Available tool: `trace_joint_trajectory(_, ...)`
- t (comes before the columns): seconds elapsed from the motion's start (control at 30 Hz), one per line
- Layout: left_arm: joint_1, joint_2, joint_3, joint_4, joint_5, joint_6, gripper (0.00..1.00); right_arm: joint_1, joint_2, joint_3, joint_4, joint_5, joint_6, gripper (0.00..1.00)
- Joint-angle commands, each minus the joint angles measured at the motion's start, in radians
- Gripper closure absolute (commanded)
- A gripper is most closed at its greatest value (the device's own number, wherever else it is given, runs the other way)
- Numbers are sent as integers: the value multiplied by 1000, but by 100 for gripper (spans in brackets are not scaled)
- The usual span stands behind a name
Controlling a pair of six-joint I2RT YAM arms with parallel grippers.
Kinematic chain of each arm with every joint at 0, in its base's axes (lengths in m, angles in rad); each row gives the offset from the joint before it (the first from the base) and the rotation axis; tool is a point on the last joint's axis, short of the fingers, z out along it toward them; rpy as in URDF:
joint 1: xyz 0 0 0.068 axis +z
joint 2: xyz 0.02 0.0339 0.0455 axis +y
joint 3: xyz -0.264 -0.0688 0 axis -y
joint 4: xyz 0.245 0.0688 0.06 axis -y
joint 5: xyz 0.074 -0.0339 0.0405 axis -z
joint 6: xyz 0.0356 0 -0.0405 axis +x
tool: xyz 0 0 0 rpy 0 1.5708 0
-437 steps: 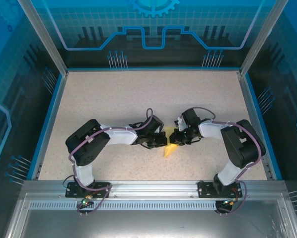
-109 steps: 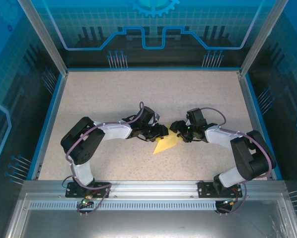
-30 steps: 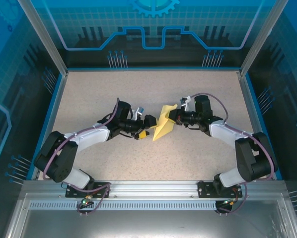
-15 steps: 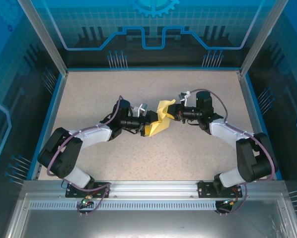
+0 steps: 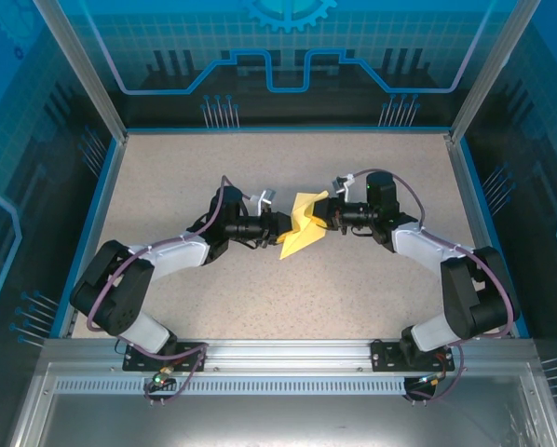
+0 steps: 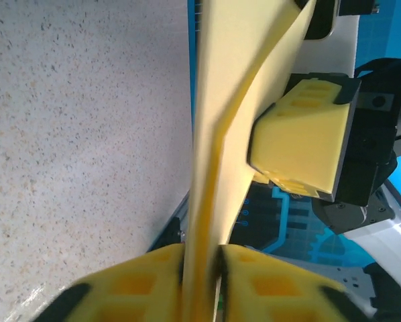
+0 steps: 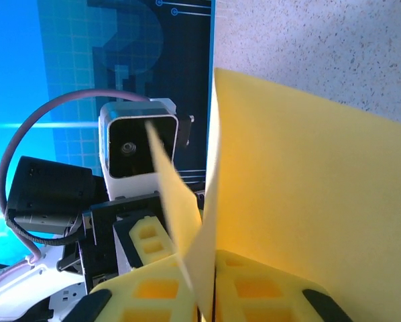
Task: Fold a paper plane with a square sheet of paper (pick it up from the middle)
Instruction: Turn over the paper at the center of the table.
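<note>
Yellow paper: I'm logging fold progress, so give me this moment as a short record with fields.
item: folded yellow paper, creased into several layers, irregular shape with a pointed lower tip
left gripper: shut on the paper's left side
right gripper: shut on the paper's right side
position: mid-table, between the two facing grippers
surface: speckled beige table
paper touching table: no

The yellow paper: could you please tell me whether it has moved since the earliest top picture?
Yes. The yellow paper has moved away from the near rail, up the view and slightly left.
</note>
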Motion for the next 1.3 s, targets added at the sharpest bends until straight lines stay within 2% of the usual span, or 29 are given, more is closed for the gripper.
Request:
trace_joint_trajectory(0.0, -4, -31, -4, -32, -38, 38, 88, -4, 9, 40, -110, -17, -68, 81)
trace_joint_trajectory(0.1, -5, -56, 13, -174, -93, 113, 92, -11, -26, 61, -261, 50, -182, 55)
trace_joint_trajectory(0.2, -7, -97, 85, -501, -223, 279, 93, -9, -84, 125, -532, 226, -342, 37)
trace_joint_trajectory(0.27, -19, -119, 156, -747, -380, 394, 93, -8, -112, 158, -676, 353, -418, 32)
trace_joint_trajectory(0.37, -74, -125, 284, -1083, -729, 531, 93, -9, -152, 156, -760, 485, -455, 26)
trace_joint_trajectory(0.4, -93, -124, 315, -1162, -860, 554, 93, -9, -165, 150, -773, 514, -457, 23)
trace_joint_trajectory(0.47, -111, -116, 349, -1264, -1053, 567, 93, -9, -185, 132, -783, 557, -454, 20)
trace_joint_trajectory(0.67, -176, 17, 456, -1517, -1437, 491, 90, -4, -213, 104, -792, 629, -421, 19)
trace_joint_trajectory(0.77, -224, 143, 538, -1621, -1544, 413, 89, 4, -215, 75, -798, 653, -410, 19)
trace_joint_trajectory(0.83, -253, 210, 577, -1619, -1542, 404, 88, 11, -213, 76, -806, 669, -407, 19)
trace_joint_trajectory(0.9, -277, 269, 610, -1574, -1485, 410, 85, 17, -211, 80, -819, 686, -405, 19)
trace_joint_trajectory(0.97, -285, 307, 621, -1496, -1388, 423, 80, 22, -214, 79, -828, 705, -400, 19)
trace_joint_trajectory(1.03, -285, 328, 616, -1403, -1242, 437, 71, 25, -221, 75, -839, 719, -394, 19)
trace_joint_trajectory(1.1, -283, 331, 610, -1313, -1102, 455, 54, 29, -234, 65, -842, 736, -386, 19)
trace_joint_trajectory(1.2, -264, 294, 586, -1182, -909, 467, 35, 39, -250, 49, -836, 756, -380, 19)
trace_joint_trajectory(1.27, -231, 251, 555, -1101, -793, 464, 26, 59, -252, 41, -824, 771, -378, 19)
